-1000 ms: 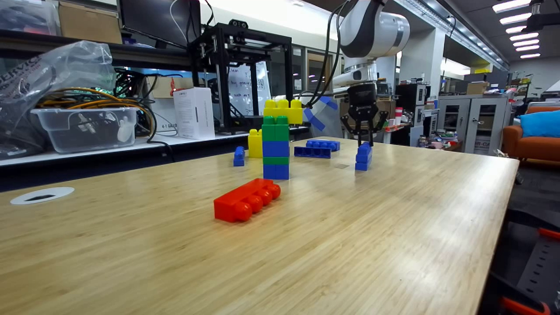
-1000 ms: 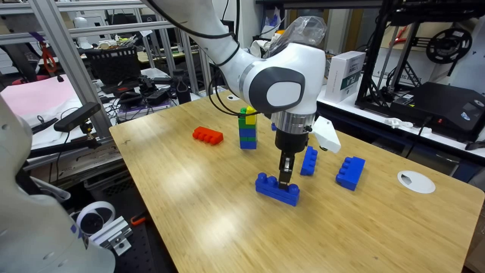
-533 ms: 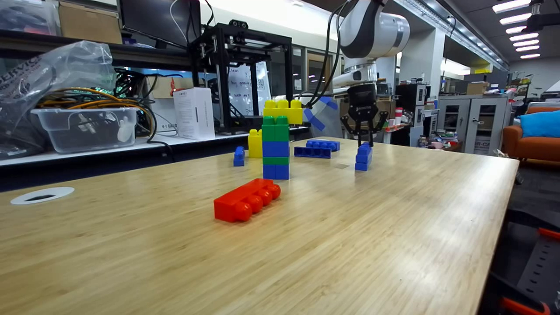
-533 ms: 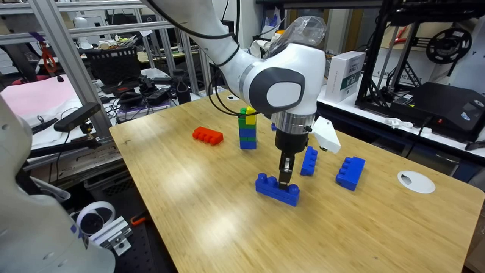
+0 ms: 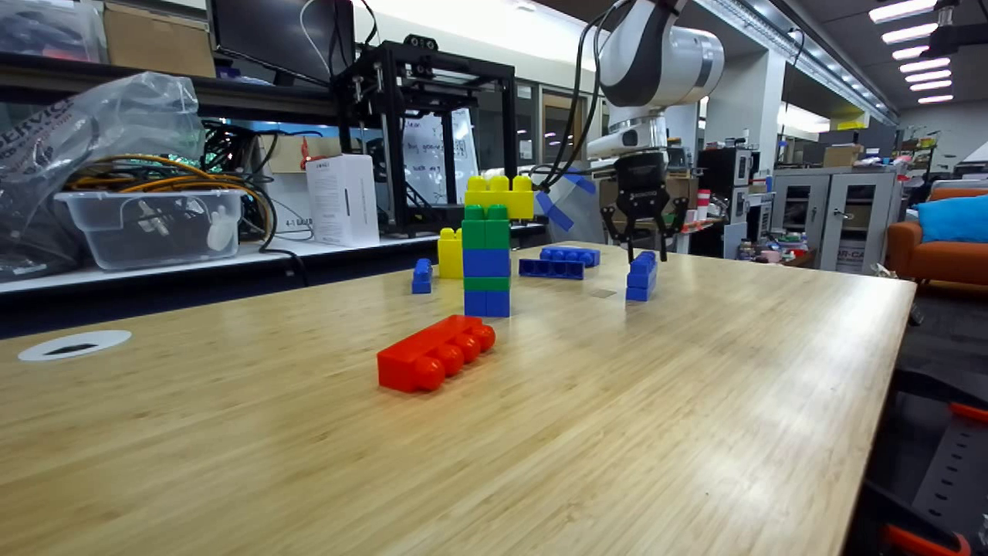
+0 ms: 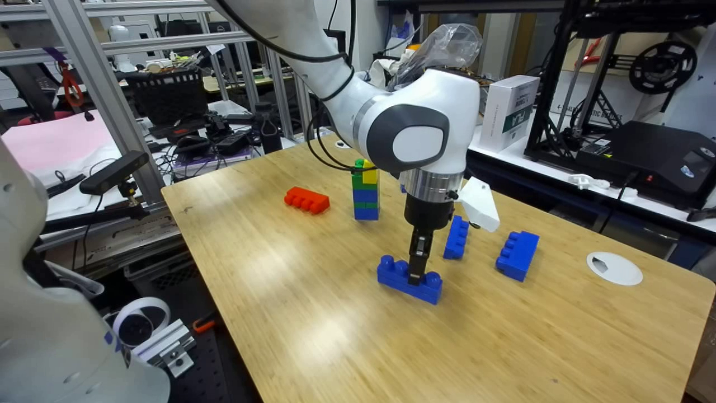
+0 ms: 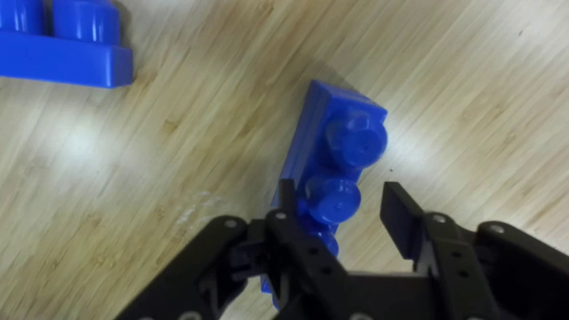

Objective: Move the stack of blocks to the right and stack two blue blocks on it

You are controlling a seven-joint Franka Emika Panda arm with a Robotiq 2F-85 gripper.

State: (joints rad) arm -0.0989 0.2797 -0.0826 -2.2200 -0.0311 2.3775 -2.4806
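Observation:
The tower (image 5: 486,262) of blue and green layers stands mid-table, with a yellow brick (image 5: 505,199) at its top; it also shows in an exterior view (image 6: 366,197). A blue studded block (image 5: 641,279) with a seam along its side, like two thin bricks stacked, lies apart from the tower; it also shows in the wrist view (image 7: 306,133). My gripper (image 5: 647,257) is open at this block, fingertips at stud height. In the wrist view my gripper (image 7: 340,195) has one finger over the block's left edge and the other apart from its right side.
Other blue bricks (image 6: 457,238) (image 6: 517,256) lie beside the gripper, and a small blue one (image 5: 421,276) stands near the lone yellow brick (image 5: 450,253). A long red brick (image 5: 434,355) lies on its side near the tower. A printer frame (image 5: 432,116) stands beyond the table.
My gripper's fingers have spread from close around the blue block to wider apart. The gripper has shifted slightly and the arm sits a little lower. The bricks have not moved.

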